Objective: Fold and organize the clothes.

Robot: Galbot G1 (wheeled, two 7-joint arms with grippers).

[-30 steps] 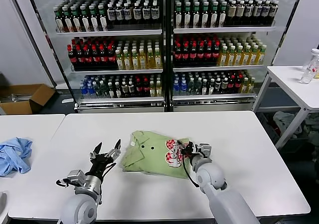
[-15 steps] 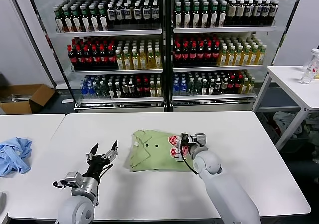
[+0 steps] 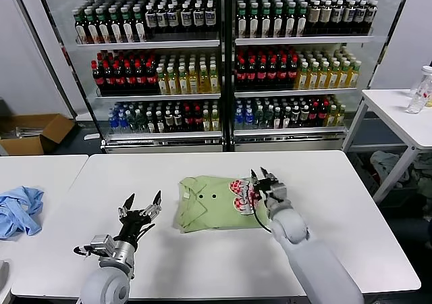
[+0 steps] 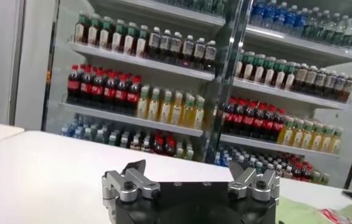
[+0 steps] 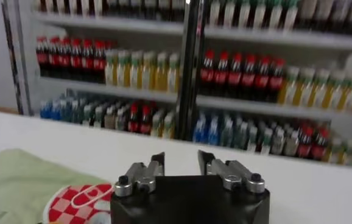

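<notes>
On the white surface [image 3: 337,203] | your folded green shirt [image 3: 209,206] lies centre | right end effector [image 3: 262,180] part-open, empty, at its checkered edge | left end effector [image 3: 140,206] wide open, empty, apart.

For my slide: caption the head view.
Right hand open at the folded green shirt's checkered print; left hand open beside it.

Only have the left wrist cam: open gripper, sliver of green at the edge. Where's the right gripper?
Observer: The right gripper is at the shirt's right edge, beside the checkered print.
Operator: Holding anything?
Observer: No. The right wrist view shows its fingers apart with nothing between them.
Operator: Anything else out?
Observer: A crumpled blue cloth lies on the neighbouring table, to the robot's left.
</notes>
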